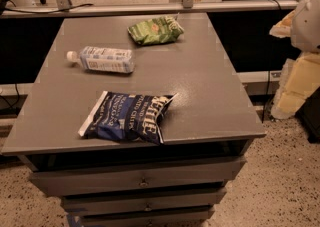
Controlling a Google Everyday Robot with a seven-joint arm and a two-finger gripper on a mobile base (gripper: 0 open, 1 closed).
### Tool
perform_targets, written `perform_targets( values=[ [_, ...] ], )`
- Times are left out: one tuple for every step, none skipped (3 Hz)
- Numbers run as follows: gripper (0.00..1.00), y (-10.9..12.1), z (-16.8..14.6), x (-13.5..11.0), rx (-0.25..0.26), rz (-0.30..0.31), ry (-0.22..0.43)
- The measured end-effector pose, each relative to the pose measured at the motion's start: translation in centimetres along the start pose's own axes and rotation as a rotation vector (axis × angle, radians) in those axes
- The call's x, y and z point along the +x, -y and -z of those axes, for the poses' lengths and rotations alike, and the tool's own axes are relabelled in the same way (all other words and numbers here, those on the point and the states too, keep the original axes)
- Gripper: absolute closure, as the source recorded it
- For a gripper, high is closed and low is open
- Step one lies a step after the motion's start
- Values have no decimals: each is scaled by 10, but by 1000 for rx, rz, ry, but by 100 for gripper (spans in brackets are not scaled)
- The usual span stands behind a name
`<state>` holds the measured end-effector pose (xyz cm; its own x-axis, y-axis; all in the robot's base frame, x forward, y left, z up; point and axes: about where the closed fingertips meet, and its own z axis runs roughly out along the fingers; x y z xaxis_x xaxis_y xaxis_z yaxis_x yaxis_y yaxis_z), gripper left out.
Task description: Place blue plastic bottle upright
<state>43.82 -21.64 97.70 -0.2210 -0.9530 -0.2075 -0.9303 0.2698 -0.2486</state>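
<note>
Lying on its side at the far left of the tabletop (210, 96), the blue plastic bottle (106, 59) has its long axis running left to right, white cap (72, 56) pointing left. A green bag (155, 30) lies farther back and a dark blue chip bag (127, 117) nearer. The gripper (299, 83) hangs beyond the tabletop's right edge, well apart from the bottle; it is open. A reach would likely travel leftward.
</note>
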Motion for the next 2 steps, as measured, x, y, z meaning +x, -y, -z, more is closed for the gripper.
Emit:
perform_targets(
  values=[
    [0, 0, 0, 0, 0, 0, 0],
    [0, 3, -5, -16, -10, 28, 23]
  ],
)
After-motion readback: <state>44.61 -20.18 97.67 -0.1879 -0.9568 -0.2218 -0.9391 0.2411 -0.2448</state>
